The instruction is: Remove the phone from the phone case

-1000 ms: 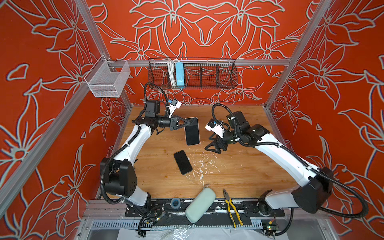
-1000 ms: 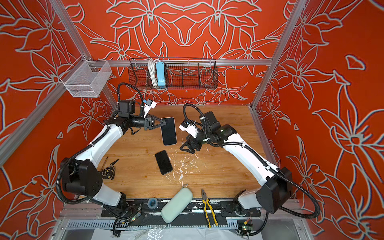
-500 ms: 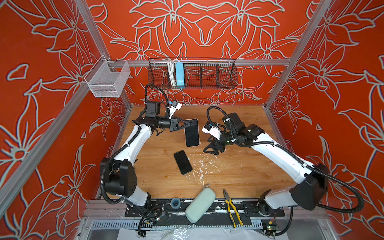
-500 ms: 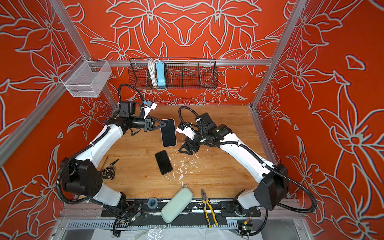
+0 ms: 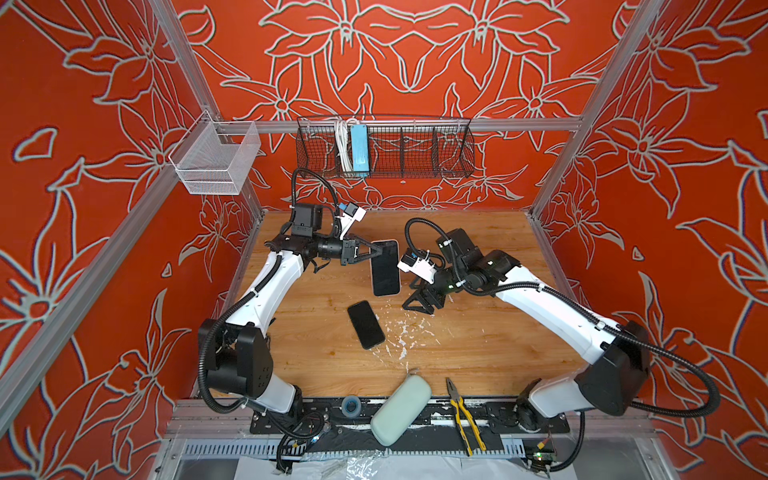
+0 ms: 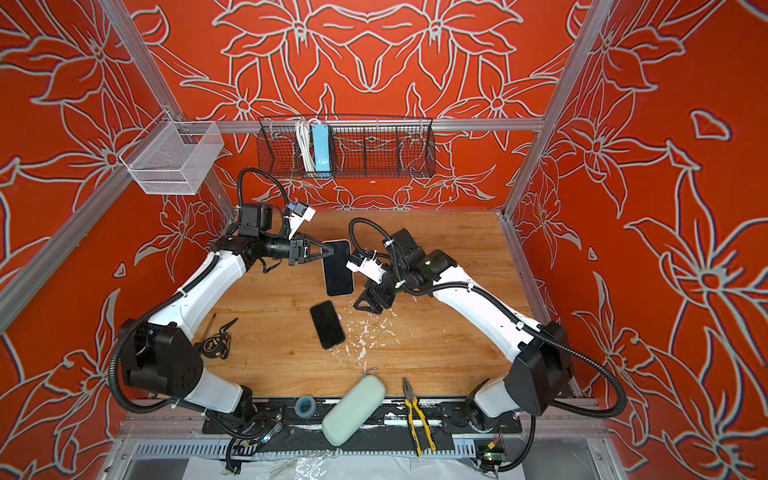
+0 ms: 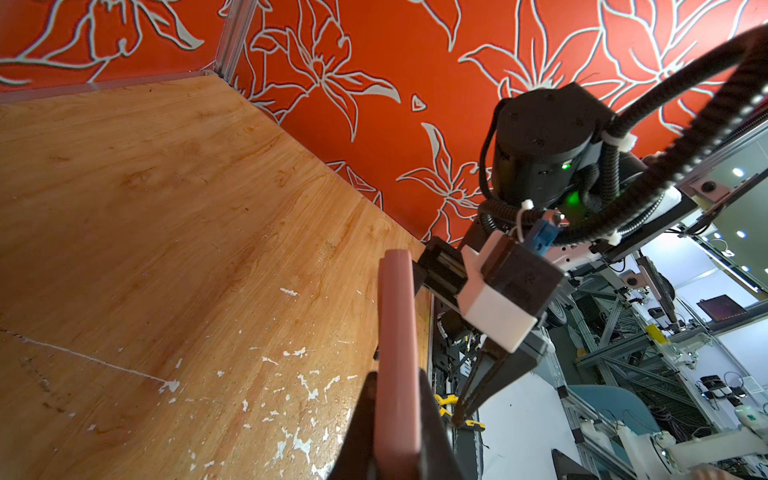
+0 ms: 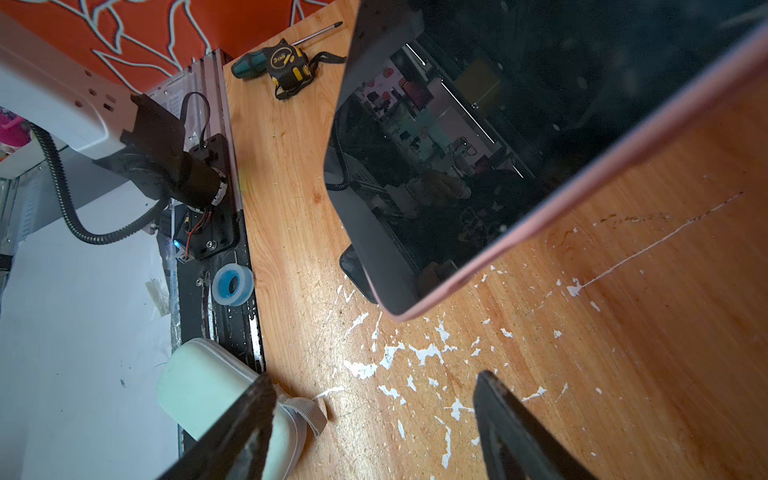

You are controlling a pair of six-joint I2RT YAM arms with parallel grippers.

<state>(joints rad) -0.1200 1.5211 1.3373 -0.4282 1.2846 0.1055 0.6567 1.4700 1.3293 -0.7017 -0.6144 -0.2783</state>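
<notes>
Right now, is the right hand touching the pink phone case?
Apart. The right wrist view shows bare table between the open right hand and the phone case.

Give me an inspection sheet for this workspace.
Surface: wooden table, flecked with white scraps.
Job's things: pink-cased phone held off the table; second black phone lying flat.
Clutter: glasses case, pliers, tape roll, tape measure.
Tools: left tool shut on pink-cased phone's edge; right tool open beside it, empty.
Cables: black conduit along each arm, no snag seen.
Surroundings: red floral walls, wire basket, mesh basket.
</notes>
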